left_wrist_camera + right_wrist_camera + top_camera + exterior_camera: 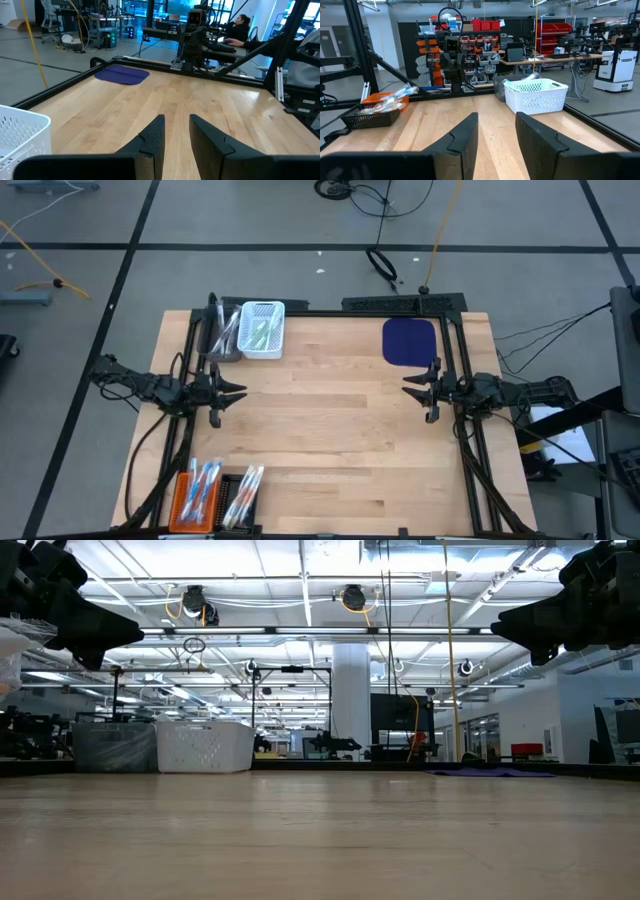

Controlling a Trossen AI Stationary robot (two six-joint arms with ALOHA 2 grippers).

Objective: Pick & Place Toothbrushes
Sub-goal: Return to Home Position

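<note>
Two grippers are mine: left gripper (236, 391) and right gripper (410, 386), both released and empty, well apart over the bare table (330, 430). Four containers hold the toothbrushes (245, 490): gray bin (222, 345), white basket (263, 308), orange bin (178, 502) and black bin (226, 478). The brushes are too bunched to count. One blue mat (410, 342) lies alone. I judge the risk small: brushes poking over the black bin's rim could tip out if I swing low past it.

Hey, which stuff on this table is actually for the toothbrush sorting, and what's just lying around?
For the job: thin coloured plastic toothbrushes; white mesh plastic basket; gray bin; orange basket; black basket; left gripper and right gripper, both open, at opposite sides.
Lying about: dark blue flat mat; black floor cables.
</note>
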